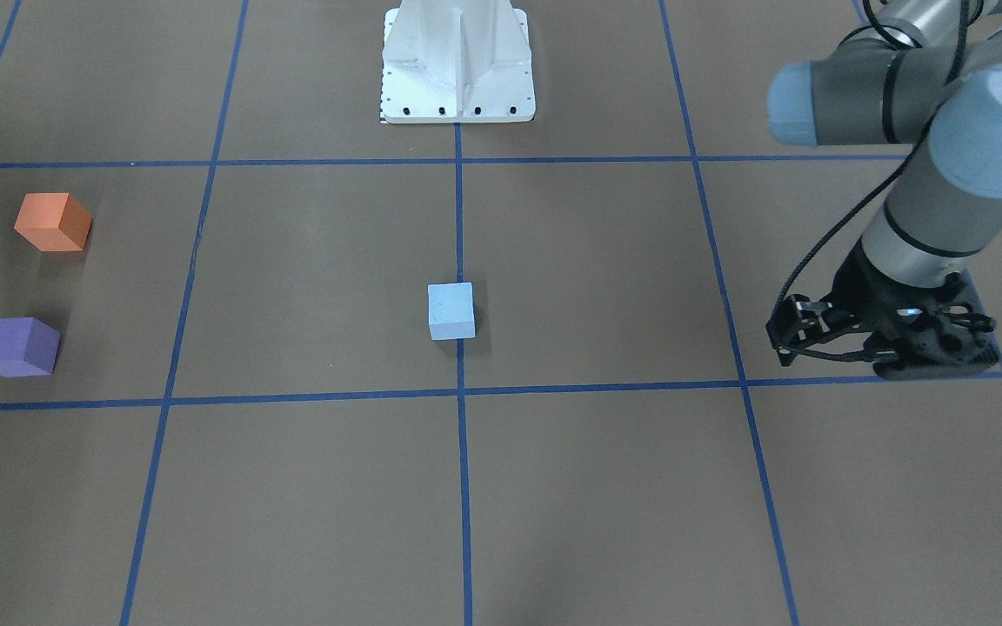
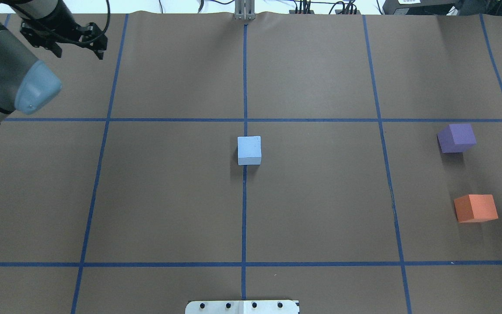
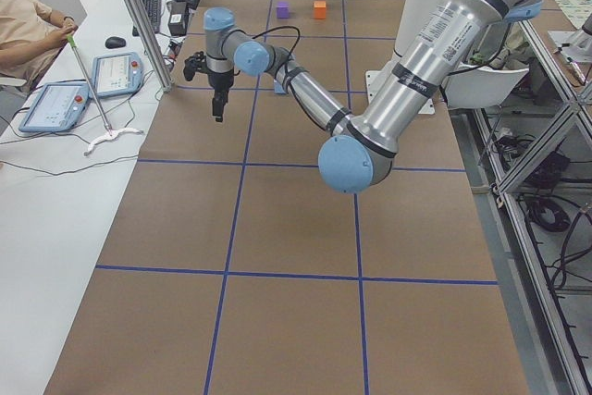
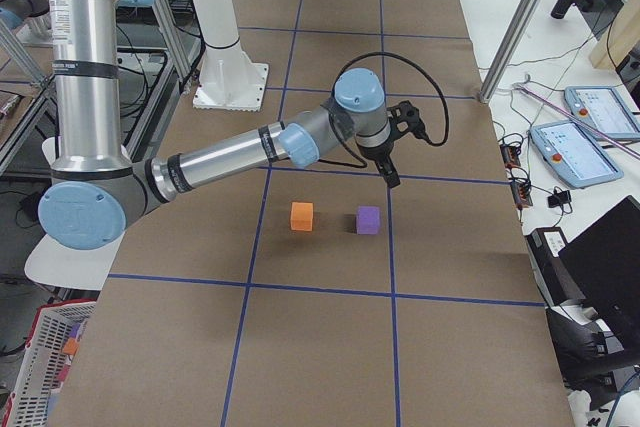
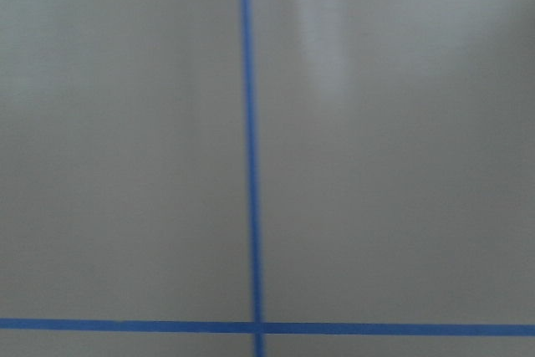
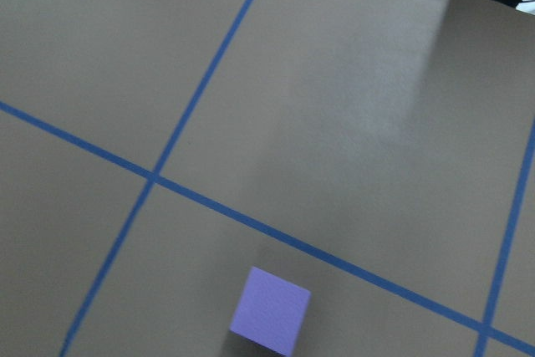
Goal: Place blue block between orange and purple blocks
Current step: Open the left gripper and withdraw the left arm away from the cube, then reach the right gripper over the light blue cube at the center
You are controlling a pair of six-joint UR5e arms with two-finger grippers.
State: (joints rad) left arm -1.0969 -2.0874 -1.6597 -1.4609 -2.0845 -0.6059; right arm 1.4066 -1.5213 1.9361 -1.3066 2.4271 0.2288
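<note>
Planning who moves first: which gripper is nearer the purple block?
Right. The right gripper hovers close by the purple block; the left gripper is far off at the opposite end.

This looks like a robotics lab: a brown-covered surface (image 2: 320,65) marked with a blue tape grid (image 2: 244,218), aluminium frame posts (image 3: 139,16), what appear to be teach pendants (image 4: 573,152), and a seated operator (image 3: 23,25) at a side bench (image 3: 46,210).

Blue block (image 2: 249,150) stands alone mid-table (image 2: 168,196), with open surface on every side. Orange block (image 2: 476,208) and purple block (image 2: 456,138) stand apart. The open gap between them is reachable from the centre side.
</note>
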